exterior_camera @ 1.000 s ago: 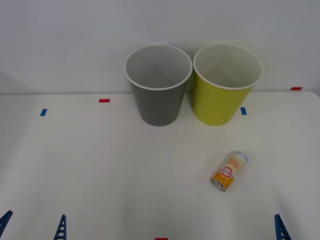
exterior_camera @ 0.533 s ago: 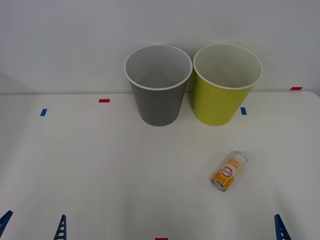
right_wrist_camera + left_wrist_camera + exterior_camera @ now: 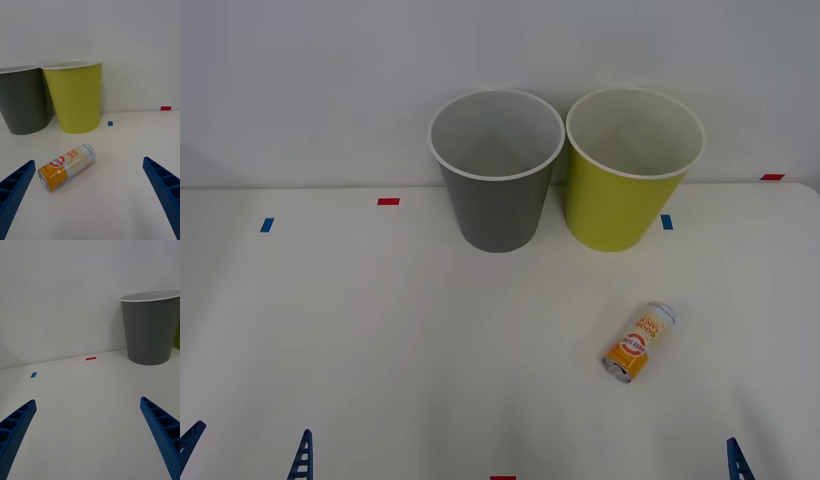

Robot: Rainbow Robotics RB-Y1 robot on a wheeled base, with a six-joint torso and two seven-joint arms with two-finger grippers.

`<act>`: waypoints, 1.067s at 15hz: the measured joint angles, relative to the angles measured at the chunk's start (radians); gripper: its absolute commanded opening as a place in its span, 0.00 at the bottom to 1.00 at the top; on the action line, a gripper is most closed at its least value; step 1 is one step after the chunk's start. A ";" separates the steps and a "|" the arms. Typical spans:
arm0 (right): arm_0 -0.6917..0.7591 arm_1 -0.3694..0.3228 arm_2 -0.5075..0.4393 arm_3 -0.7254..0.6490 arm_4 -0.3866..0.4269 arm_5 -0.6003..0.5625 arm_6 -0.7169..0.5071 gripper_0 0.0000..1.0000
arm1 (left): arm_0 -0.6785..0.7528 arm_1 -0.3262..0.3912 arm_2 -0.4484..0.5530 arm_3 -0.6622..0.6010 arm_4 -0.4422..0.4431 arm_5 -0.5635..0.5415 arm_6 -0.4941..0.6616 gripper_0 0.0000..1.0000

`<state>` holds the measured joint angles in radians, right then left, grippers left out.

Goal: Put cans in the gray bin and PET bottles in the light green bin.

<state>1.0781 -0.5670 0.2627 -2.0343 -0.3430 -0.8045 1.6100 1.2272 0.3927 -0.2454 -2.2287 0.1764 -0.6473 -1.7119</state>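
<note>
Fingertips of both grippers show low at the desk's (image 3: 380, 330) near edge. The left gripper (image 3: 90, 438) sits at the near left corner, blue fingers spread wide, nothing between them. The right gripper (image 3: 90, 195) sits at the near right, fingers likewise spread, facing the can (image 3: 67, 167), which lies on its side just ahead of it, untouched. Gray bin (image 3: 497, 170) and light green bin (image 3: 635, 168) stand upright side by side at the far edge.
</note>
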 measured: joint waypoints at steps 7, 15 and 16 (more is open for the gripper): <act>0.003 0.088 -0.060 -0.012 0.075 0.012 -0.008 1.00 | 0.000 0.000 0.000 0.000 0.000 0.000 0.000 0.95; -0.046 0.150 -0.095 -0.210 -0.014 0.372 -0.011 1.00 | 0.000 0.000 0.000 0.000 0.000 0.000 0.000 0.95; -0.058 0.154 -0.119 -0.229 -0.019 0.421 -0.013 1.00 | 0.000 0.000 0.000 0.000 0.000 0.000 0.000 0.95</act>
<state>1.0204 -0.4132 0.1441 -2.2631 -0.3620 -0.3830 1.5968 1.2272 0.3927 -0.2454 -2.2286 0.1764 -0.6473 -1.7119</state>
